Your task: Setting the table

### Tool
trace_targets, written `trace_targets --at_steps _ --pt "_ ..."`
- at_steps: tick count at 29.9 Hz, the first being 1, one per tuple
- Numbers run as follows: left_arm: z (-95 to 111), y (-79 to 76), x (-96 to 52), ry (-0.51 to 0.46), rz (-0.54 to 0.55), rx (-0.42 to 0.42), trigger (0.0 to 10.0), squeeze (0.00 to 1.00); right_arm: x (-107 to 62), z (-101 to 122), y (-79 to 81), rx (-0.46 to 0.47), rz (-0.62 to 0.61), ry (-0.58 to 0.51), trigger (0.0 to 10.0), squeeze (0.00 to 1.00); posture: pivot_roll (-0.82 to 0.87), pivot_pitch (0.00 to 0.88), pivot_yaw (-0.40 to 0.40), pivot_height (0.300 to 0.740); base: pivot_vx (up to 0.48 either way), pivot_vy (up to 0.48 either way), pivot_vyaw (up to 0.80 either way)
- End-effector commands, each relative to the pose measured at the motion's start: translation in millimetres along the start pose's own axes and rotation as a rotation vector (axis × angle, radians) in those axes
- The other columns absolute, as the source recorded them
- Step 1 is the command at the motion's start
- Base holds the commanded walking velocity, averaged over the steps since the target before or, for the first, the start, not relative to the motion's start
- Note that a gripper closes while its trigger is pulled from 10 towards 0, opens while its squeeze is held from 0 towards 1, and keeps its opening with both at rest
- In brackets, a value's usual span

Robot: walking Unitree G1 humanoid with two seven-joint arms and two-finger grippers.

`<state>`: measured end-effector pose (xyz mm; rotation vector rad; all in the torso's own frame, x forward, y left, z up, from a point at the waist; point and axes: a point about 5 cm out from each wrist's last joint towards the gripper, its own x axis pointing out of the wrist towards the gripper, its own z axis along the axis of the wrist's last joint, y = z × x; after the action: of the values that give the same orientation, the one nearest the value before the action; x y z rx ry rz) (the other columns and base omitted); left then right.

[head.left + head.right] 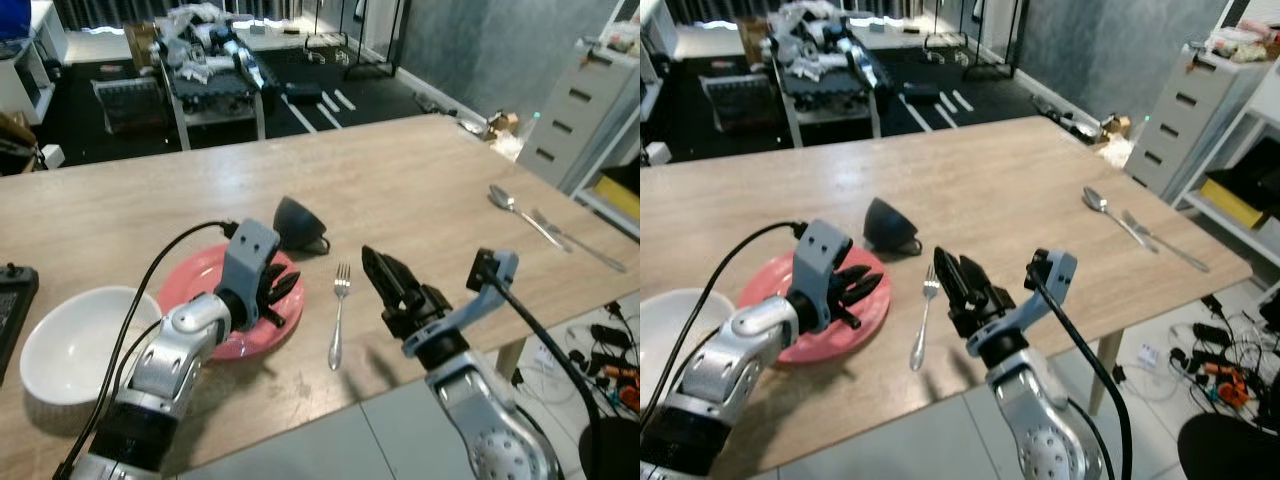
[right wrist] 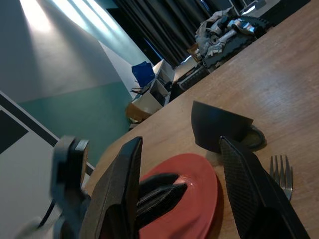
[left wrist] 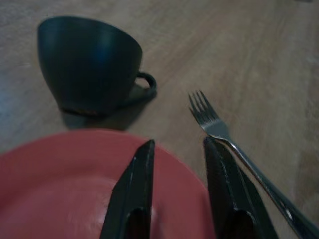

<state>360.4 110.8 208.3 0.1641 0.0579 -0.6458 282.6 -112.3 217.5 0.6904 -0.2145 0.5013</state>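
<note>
A red plate [image 1: 205, 272] lies near the front edge of the wooden table [image 1: 420, 170]. My left gripper [image 1: 284, 293] hovers low over the plate's right part, open, with nothing between its fingers [image 3: 137, 189]. A dark cup [image 1: 298, 224] lies tipped just behind the plate. Right of the plate lies a fork [image 1: 338, 318], tines pointing away from me. My right gripper [image 1: 388, 278] is raised beside the fork on its right, open and empty, and points toward the cup [image 2: 217, 127] and plate [image 2: 199, 186]. A white bowl [image 1: 80, 345] stands left of the plate.
A spoon [image 1: 512, 207] and a knife [image 1: 580, 243] lie near the table's right end. A black device [image 1: 10, 295] sits at the left edge. Behind the table stands a cluttered cart [image 1: 210, 60]; a grey drawer unit [image 1: 585, 110] is on the right, with cables [image 1: 605, 355] on the floor.
</note>
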Motion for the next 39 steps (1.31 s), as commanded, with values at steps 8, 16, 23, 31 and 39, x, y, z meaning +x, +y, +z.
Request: trace_targets --at_steps 8,16,23,31,39 --pt "3 -11.1 29.6 0.044 -0.042 0.056 10.0 0.00 -7.7 0 -5.7 -0.198 -0.037 0.068 10.0 0.00 0.02 0.177 0.076 0.740 0.000 0.000 0.00" --pt "9 -4.8 22.1 -0.006 0.026 0.141 10.0 0.00 -11.6 -30 -17.2 -0.484 -0.097 0.252 10.0 0.00 0.03 0.182 0.071 0.740 0.000 0.000 0.00" --pt "0 19.2 -28.6 0.007 0.199 0.175 10.0 0.00 10.3 -86 2.7 -0.634 -0.094 0.345 10.0 0.00 0.08 0.173 0.059 0.740 0.000 0.000 0.00" --pt "1 32.6 -53.7 0.016 0.272 0.175 10.0 0.00 18.7 -101 -9.9 -0.751 -0.198 0.410 10.0 0.00 0.11 0.169 0.042 0.740 0.000 0.000 0.00" --pt "2 32.9 -68.5 0.036 0.308 0.158 10.0 0.00 17.6 -82 -40.6 -0.857 -0.400 0.361 10.0 0.00 0.10 0.164 0.042 0.740 0.000 0.000 0.00"
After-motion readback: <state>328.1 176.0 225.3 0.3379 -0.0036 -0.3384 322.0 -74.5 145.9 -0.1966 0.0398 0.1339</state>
